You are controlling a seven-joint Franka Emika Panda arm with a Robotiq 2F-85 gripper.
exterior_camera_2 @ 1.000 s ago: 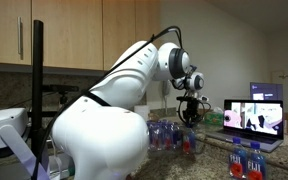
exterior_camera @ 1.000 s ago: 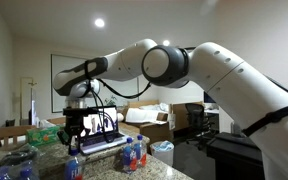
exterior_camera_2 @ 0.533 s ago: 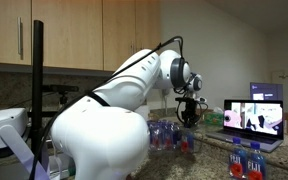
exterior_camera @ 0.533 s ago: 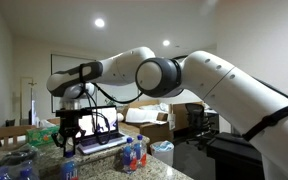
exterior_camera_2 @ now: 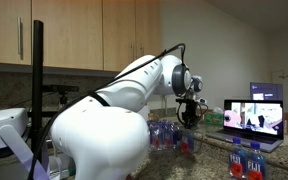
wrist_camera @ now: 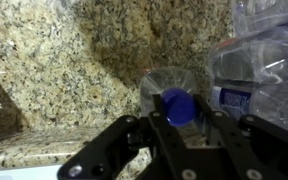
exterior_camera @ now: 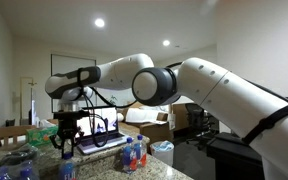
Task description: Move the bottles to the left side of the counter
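While gripper (wrist_camera: 181, 116) sat clamped on blue-capped bottle (wrist_camera: 164, 82), I reckoned: carry upright, low over granite counter (wrist_camera: 64, 60), clear of other bottles (wrist_camera: 266, 62).

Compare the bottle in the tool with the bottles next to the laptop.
The bottle in the tool is clamped; the bottles by the laptop stand free. The clamped bottle is one; those by the laptop are a small group. All are clear plastic with blue labels.
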